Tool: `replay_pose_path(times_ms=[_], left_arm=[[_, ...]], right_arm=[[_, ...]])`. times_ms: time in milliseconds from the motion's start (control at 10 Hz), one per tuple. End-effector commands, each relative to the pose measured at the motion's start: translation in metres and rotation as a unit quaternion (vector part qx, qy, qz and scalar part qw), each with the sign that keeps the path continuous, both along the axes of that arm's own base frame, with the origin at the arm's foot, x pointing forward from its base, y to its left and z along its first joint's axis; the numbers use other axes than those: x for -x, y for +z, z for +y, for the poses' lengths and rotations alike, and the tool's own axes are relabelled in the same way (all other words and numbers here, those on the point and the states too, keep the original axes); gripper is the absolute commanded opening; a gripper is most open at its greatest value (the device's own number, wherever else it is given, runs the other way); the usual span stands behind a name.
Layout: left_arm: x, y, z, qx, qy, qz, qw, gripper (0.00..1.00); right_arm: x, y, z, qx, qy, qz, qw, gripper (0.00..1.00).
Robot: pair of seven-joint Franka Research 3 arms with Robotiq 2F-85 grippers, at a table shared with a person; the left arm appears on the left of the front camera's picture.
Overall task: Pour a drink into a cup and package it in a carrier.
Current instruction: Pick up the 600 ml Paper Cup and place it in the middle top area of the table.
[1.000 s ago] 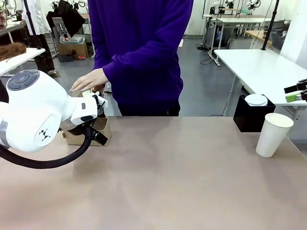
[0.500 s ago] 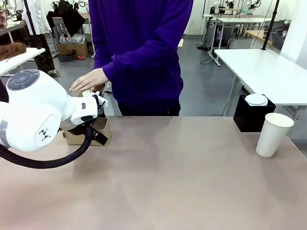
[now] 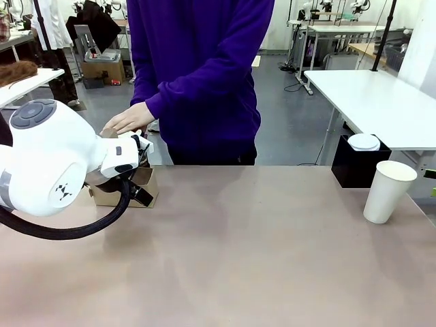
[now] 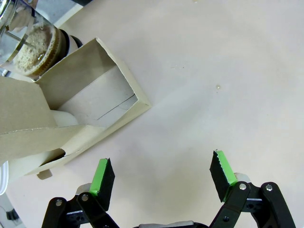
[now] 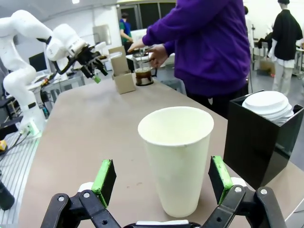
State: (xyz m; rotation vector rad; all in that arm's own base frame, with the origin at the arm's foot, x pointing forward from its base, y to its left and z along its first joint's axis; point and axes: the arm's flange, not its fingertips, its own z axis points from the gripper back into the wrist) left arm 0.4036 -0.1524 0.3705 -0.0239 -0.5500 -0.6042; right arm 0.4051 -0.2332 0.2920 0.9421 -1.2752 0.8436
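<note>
The brown cardboard carrier [image 4: 90,111] lies just ahead of my open left gripper [image 4: 163,173], with bare table between the green pads. Beside the carrier stands the glass pitcher [image 4: 29,42] holding the dark drink [image 5: 143,75]. The person's hands rest on it, one hand [image 3: 129,119] on its top. In the front view my left arm hides most of the carrier [image 3: 139,182]. The white paper cup [image 5: 178,156] stands upright and empty at the table's right end [image 3: 388,191]. My right gripper [image 5: 162,178] is open, a pad on each side of the cup and not touching it.
A black square box [image 5: 254,142] with white lids [image 5: 267,105] stands close beside the cup, also at the far right edge in the front view [image 3: 354,167]. The person stands at the far side. Bare tabletop [image 3: 238,252] lies between the carrier and the cup.
My right gripper, seen a second ago at the front view's right edge, has dropped lower, with only its fingertips still showing there. The person's hand has lowered a little. My left arm has not moved.
</note>
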Motion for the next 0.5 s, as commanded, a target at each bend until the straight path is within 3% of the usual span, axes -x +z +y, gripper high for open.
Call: replay_pose_path(times_ms=[0,400], left_arm=[[0.000,0.000,0.000,0.001,0.000,0.000,1.000,1.00],[0.000,0.000,0.000,0.001,0.000,0.000,1.000,1.00]], right_arm=[[-0.004,-0.011,0.011,0.008,-0.033,-0.028,0.999,1.00],[-0.016,-0.029,0.030,0.017,-0.057,-0.015,0.998,1.00]])
